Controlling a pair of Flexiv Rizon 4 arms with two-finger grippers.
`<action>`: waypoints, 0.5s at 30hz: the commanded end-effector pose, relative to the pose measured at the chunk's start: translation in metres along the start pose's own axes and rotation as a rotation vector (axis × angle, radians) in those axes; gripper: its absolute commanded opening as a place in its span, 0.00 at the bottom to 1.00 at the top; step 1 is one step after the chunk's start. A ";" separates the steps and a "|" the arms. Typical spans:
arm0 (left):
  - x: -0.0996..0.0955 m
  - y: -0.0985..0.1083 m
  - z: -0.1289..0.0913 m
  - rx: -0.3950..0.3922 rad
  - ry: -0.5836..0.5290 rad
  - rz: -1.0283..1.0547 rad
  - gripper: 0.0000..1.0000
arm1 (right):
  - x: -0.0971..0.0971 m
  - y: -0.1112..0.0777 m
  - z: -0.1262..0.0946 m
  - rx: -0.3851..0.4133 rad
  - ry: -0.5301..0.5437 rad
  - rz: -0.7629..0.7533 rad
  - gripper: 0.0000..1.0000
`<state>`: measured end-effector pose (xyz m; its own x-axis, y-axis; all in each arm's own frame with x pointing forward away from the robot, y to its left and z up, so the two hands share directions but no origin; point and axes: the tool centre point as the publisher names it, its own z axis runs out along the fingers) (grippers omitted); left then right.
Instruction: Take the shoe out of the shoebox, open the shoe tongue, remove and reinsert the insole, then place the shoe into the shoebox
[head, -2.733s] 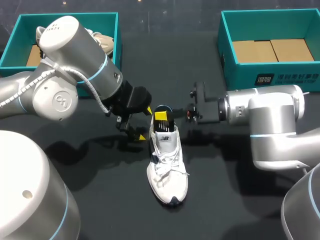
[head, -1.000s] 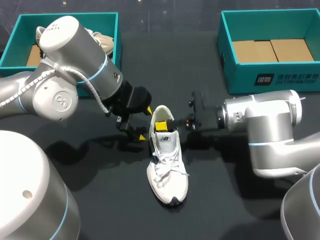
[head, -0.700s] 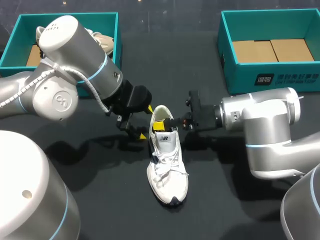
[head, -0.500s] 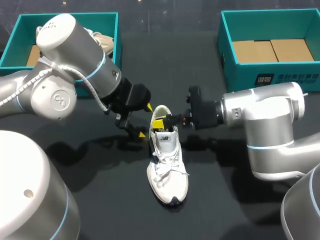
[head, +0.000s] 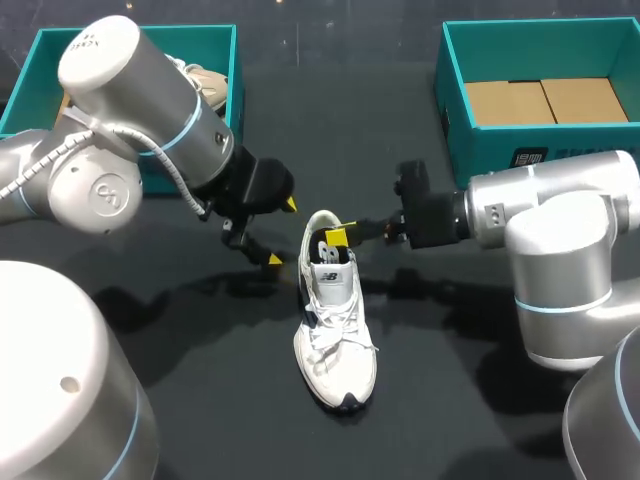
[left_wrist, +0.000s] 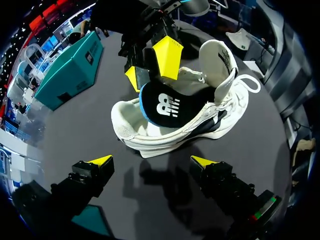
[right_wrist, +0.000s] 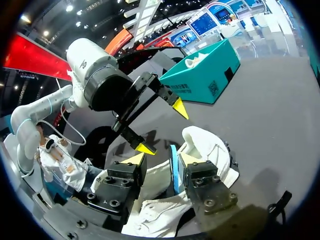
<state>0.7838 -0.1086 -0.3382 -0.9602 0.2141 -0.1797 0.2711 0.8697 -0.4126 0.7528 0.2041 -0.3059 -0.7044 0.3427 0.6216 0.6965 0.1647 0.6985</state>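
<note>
The left arm (head: 130, 140) comes in from the left with its wrist angled downward, and the left gripper (head: 281, 232) hangs wide open, holding nothing. The right arm (head: 540, 215) stretches out nearly level toward it. The right gripper (right_wrist: 161, 160) faces the left one, fingers a little apart.

Surface: one dark, matte table (head: 440, 400) carries everything.

Directly on it, three items:
1. White shoe (head: 335, 340), about mid-table, upright on its sole, toe toward the near edge, heel toward the far side. Well apart from both boxes.
2. Teal shoebox (head: 233, 70) at far left, open side up, flat on the table.
3. Second teal shoebox (head: 490, 155) at far right, also open side up, its printed wall facing the near side.

The shoe sits between the two boxes, nearer to me than either.
</note>
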 end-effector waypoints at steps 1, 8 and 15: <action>0.002 0.004 -0.012 -0.011 -0.009 0.002 1.00 | 0.002 0.004 -0.020 0.025 -0.029 0.018 0.40; -0.003 0.022 -0.030 -0.037 -0.016 0.013 1.00 | -0.003 0.012 -0.042 0.082 -0.095 0.081 0.43; -0.007 0.037 -0.051 -0.066 -0.035 0.028 1.00 | 0.001 0.024 -0.064 0.164 -0.162 0.139 0.42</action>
<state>0.8021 -0.0651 -0.3164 -0.9496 0.2233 -0.2202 0.2905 0.8906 -0.3498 0.7638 0.1603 -0.2826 -0.5895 0.4871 0.6444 0.7865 0.1643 0.5953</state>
